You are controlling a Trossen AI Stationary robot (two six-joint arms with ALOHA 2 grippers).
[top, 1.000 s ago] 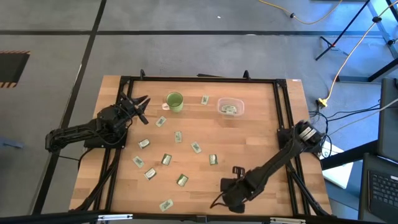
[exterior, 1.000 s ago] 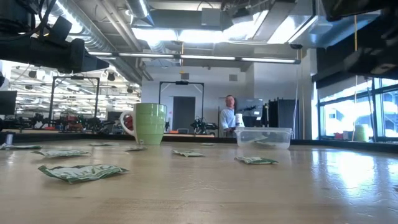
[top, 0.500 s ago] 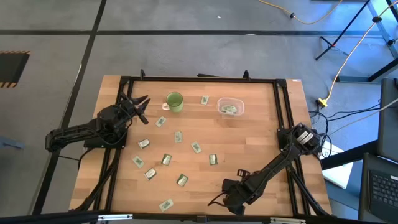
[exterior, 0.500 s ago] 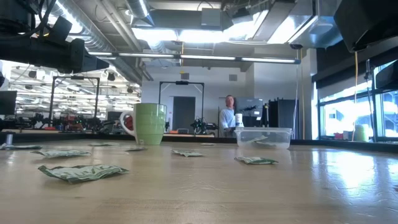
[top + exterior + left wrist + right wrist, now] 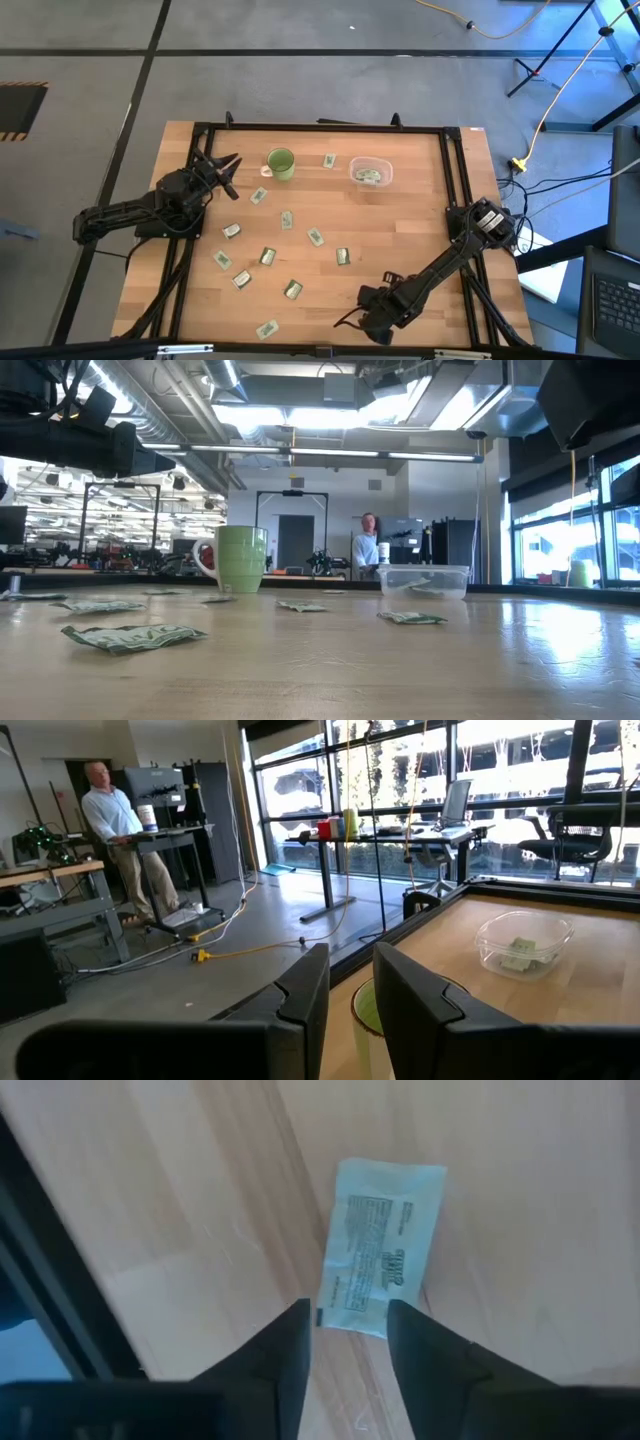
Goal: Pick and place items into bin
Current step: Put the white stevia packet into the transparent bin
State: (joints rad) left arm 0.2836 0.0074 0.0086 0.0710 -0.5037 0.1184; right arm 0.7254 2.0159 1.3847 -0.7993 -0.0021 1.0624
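Note:
Several pale green and silvery packets (image 5: pixel 288 219) lie flat and scattered on the wooden table. One more packet sits inside the clear bin (image 5: pixel 370 172), which stands near the far edge and also shows as the bin (image 5: pixel 522 942) and the bin (image 5: pixel 424 580). My right gripper (image 5: pixel 350 321) is open near the near edge. In its wrist view the right gripper (image 5: pixel 348 1342) hovers over a packet (image 5: pixel 383 1275), fingers to either side of its closer end, not visibly touching. My left gripper (image 5: pixel 228 172) waits open beside the green mug (image 5: pixel 281 163).
The green mug (image 5: pixel 240 558) stands left of the bin near the far edge. A black frame (image 5: pixel 320 128) runs round the table's edges. A lone packet (image 5: pixel 266 328) lies close to the near edge. A person (image 5: pixel 115 830) stands in the room beyond.
My right arm has shifted a little toward the table's near edge, its gripper opening. The packets, mug and bin have not moved.

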